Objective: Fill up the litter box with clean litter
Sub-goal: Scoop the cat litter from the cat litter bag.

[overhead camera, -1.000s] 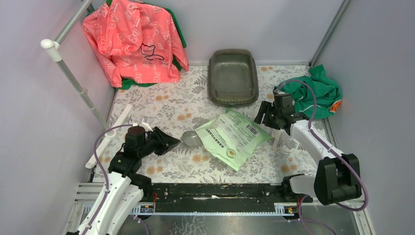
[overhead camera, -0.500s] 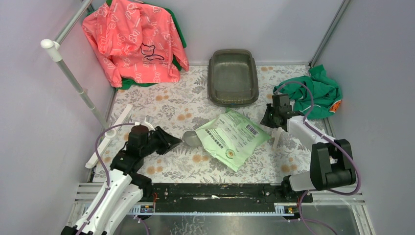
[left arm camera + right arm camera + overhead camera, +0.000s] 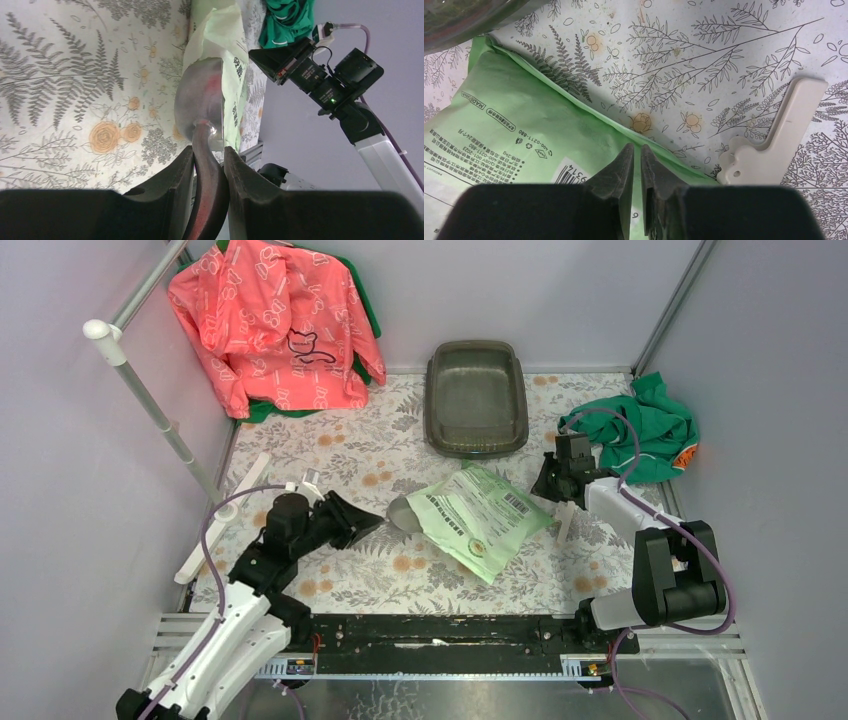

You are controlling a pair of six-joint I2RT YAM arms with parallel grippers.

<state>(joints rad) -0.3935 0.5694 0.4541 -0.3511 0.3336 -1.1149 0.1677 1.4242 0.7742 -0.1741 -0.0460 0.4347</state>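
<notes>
The left fingers (image 3: 172, 180) are clamped on the handle of the grey scoop (image 3: 197, 100), whose bowl meets the left edge of the light green bag (image 3: 480, 520) lying mid-table. The right fingers (image 3: 621, 165) are pinched nearly together on the bag's right edge, just beside a white clip (image 3: 774, 140). The litter box (image 3: 476, 400) sits at the far edge of the table (image 3: 330, 455) against the back wall, its near edge meeting the bag's top corner. A green cloth (image 3: 645, 430) lies bunched at the far right, close behind the right arm. A pink jacket (image 3: 275, 325) hangs at the far left.
</notes>
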